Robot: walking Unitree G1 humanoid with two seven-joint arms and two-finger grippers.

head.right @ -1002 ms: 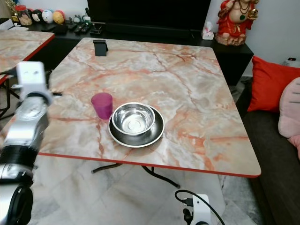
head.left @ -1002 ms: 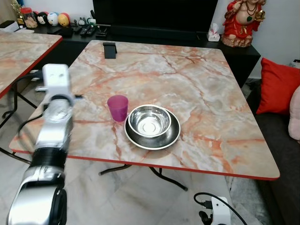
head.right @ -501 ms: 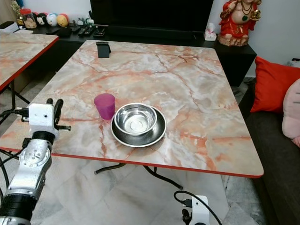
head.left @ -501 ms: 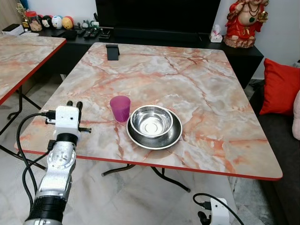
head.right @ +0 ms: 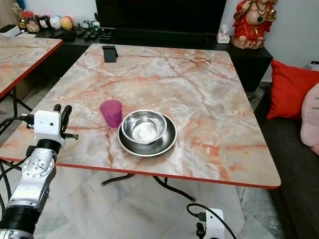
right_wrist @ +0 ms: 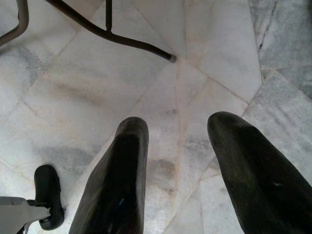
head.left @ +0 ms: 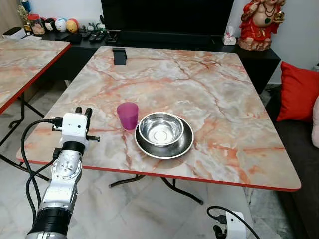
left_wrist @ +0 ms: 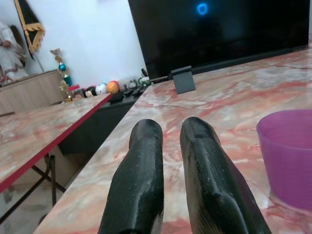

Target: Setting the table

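A purple cup point(head.left: 127, 115) stands upright on the marble table point(head.left: 209, 94), just left of a steel bowl point(head.left: 160, 128) that sits in a steel plate point(head.left: 172, 148). My left gripper point(head.left: 83, 110) hovers low over the table's near left edge, a short way left of the cup, pointing across the table. Its fingers point(left_wrist: 144, 146) are shut with nothing between them, and the cup point(left_wrist: 287, 156) shows beside them in the left wrist view. My right gripper point(right_wrist: 178, 126) hangs open over the tiled floor, holding nothing.
A small black stand point(head.left: 119, 55) sits at the table's far left edge. A second marble table point(head.left: 25, 59) is to the left. A dark TV cabinet point(head.left: 164, 37) with a red statue point(head.left: 256, 25) lies behind. Red cushions point(head.left: 298, 92) are right. The white device point(head.left: 232, 224) and cable above the floor are my right gripper.
My left arm has dropped from close to the camera to the table's near left edge, then edged slightly toward the cup. The cup, bowl and plate have stayed put.
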